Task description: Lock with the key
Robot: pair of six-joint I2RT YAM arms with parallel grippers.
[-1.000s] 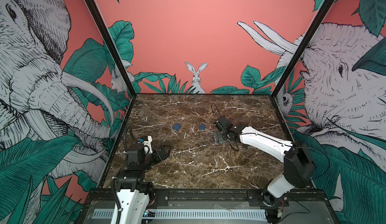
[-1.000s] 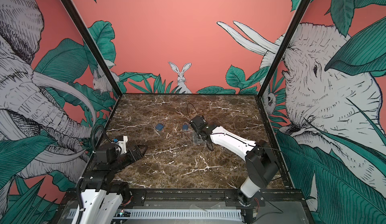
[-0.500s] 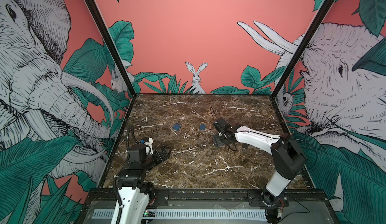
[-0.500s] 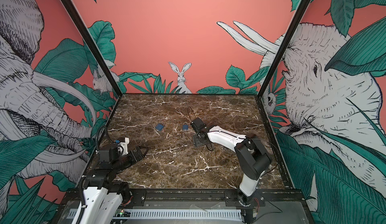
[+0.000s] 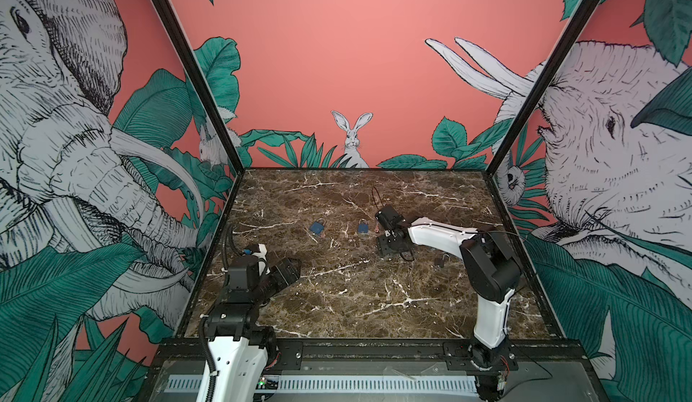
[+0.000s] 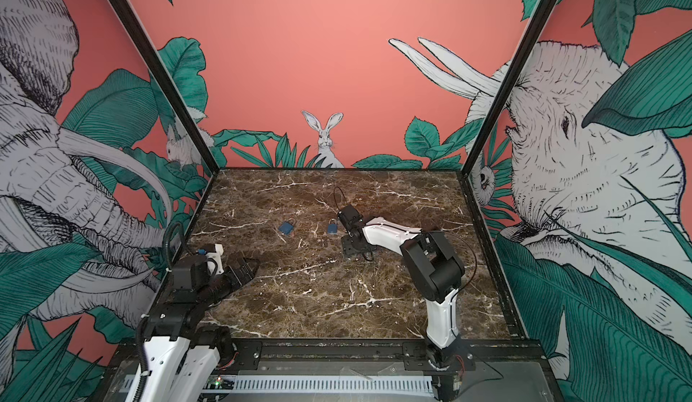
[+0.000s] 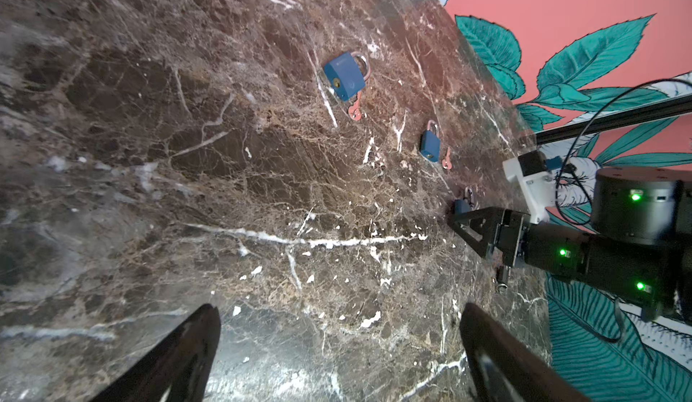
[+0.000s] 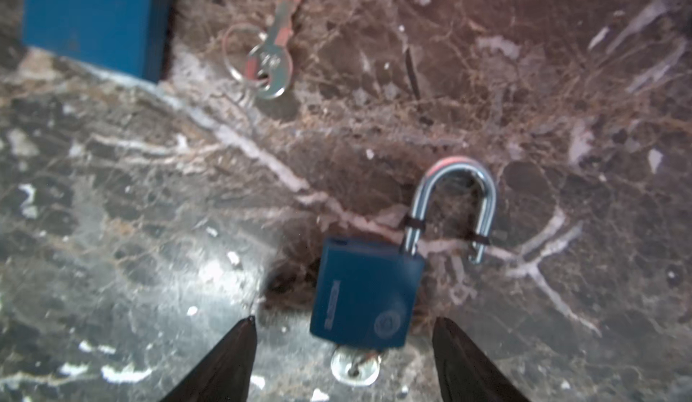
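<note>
Starting at the near left of the desk (image 5: 337, 306): spotting the left tool (image 5: 288, 269) hanging well clear of the marble, gaping wide and gripping nothing, with only bare marble showing between its fingers (image 7: 187, 351) in the left wrist view. Moving rightward toward mid-desk: passing a first blue padlock (image 5: 316, 228) lying flat with a loose key (image 7: 355, 111) just beside it. Then passing a second blue padlock (image 5: 362, 228), likewise flat, with a second key (image 7: 445, 162) just beside it. Coming next, just right of that, to the right tool (image 5: 389, 248) pointing down, tips low over the desk. Finding, in the right wrist view, the open padlock (image 8: 363, 295) lying directly beneath that tool. Noting its shackle (image 8: 453, 201) hanging free of the body at one end and an inserted key (image 8: 355, 370) sitting in the keyhole. Seeing the right tool's fingers (image 8: 232, 355) straddling the lock body at a middling width, leaving a gap on each side, touching neither lock nor key.
</note>
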